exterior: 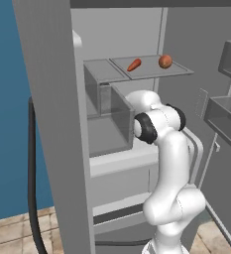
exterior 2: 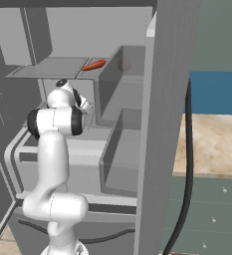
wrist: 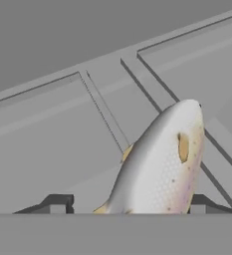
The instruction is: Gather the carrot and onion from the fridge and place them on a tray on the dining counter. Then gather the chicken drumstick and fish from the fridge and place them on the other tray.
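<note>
Fish (wrist: 162, 164): lying lengthwise between spread fingers (wrist: 58, 203), contact unclear. Arm (exterior: 169, 163): upright, elbow bent, reaching into fridge (exterior: 112, 144) beneath carrot (exterior: 134, 65) shelf.

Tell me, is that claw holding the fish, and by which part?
Cannot be told: the silvery speckled fish lies between the dark fingertips, tail end nearest them, but contact is hidden.
</note>
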{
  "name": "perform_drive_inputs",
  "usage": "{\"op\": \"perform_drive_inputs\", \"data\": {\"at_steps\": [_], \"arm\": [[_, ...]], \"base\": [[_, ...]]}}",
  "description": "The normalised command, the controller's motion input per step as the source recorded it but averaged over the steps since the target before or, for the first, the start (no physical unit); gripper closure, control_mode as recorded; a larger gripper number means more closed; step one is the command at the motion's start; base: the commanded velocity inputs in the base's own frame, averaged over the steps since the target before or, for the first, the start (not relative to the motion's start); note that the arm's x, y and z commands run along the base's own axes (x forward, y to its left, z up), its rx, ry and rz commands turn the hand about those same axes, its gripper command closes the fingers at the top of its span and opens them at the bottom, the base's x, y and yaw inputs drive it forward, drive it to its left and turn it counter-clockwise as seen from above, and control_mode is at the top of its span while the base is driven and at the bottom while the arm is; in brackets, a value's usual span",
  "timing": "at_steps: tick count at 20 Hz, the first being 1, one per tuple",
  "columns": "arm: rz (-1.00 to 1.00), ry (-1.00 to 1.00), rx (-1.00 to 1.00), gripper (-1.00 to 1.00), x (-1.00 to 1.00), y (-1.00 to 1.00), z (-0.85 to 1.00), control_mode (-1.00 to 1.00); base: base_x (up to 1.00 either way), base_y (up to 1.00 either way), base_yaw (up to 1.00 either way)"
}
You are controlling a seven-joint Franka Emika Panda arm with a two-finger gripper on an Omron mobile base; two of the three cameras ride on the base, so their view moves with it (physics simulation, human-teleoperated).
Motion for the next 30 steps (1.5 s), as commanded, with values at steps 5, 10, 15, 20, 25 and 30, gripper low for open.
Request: {"op": "perform_drive_inputs", "data": {"at_steps": [5,10,15,20,25,30], "arm": [[0.0,-0.11,0.05,1.0,-0.29,-0.02,-0.48,-1.0],[0.0,-0.34,0.05,1.0,-0.53,-0.04,-0.6,-1.0],[0.0,-0.15,0.09,1.0,-0.8,0.0,0.12,-1.0],[0.0,0.0,0.03,1.0,-0.93,0.0,0.56,-1.0],[0.0,0.03,0.0,1.0,-0.65,0.0,0.94,-1.0],[0.0,0.1,0.0,1.0,-0.66,0.0,0.84,-1.0]], "base": [[0.0,0.0,0.0],[0.0,0.0,0.0],[0.0,0.0,0.0],[0.0,0.0,0.0],[0.0,0.0,0.0],[0.0,0.0,0.0]]}}
